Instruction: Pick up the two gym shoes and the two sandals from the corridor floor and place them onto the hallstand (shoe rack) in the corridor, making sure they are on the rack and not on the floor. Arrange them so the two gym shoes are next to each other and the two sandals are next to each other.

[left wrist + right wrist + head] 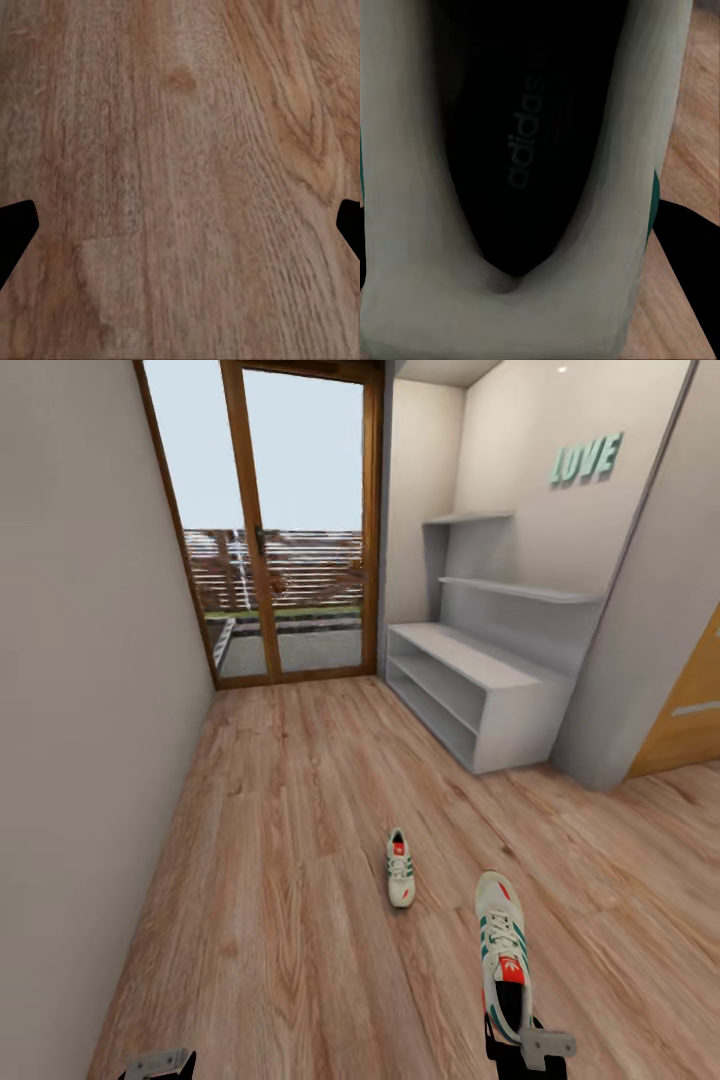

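Right end effector [520, 1050] is clamped on one gym shoe [503, 950] (heel end). Left end effector [180, 225] hangs spread apart over the corridor floor [300, 860]; other gym shoe [400, 868] lies there.

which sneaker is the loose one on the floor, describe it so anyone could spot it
Start at the white-grey hallstand by the right wall, then come back across the wood floor. The loose gym shoe lies alone mid-corridor. Unlike the other gym shoe, it is farther off and no gripper holds it.

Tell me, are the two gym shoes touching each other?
Apart. The head view shows bare floor between the shoe in the right gripper and the other shoe.
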Controlling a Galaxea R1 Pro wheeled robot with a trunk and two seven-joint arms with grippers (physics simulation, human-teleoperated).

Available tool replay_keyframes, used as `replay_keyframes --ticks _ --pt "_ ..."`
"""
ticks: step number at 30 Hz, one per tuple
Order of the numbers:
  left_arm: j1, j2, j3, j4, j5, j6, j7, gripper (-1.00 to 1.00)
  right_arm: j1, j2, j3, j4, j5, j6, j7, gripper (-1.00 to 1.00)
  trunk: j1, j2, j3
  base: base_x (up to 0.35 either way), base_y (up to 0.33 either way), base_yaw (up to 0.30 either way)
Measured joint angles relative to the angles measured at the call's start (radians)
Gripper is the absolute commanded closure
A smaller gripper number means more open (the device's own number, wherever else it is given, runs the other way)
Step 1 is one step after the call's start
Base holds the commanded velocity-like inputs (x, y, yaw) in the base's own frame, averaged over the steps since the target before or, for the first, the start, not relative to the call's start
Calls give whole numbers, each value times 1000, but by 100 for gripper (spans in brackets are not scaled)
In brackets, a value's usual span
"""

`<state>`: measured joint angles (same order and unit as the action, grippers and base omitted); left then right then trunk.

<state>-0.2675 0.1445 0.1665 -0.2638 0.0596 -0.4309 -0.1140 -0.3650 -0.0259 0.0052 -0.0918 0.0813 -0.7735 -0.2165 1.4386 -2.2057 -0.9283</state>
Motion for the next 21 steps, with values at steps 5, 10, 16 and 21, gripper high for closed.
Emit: replay_keyframes --ticks 5,10,16,21 --pt "0 0 0 0 0 0 0 -100 0 0 0 1 0 0 0 100 0 0 -3 337 88 257" --pt "0 0 -1 0 0 0 0 -100 0 0 0 0 0 0 0 100 0 0 -6 319 143 257" --pt "0 0 -1 0 0 0 0 -100 0 0 0 0 0 0 0 100 0 0 -10 310 161 257" --pt "0 -1 -2 0 0 0 0 -100 0 0 0 0 1 0 0 100 0 0 -12 308 164 152"
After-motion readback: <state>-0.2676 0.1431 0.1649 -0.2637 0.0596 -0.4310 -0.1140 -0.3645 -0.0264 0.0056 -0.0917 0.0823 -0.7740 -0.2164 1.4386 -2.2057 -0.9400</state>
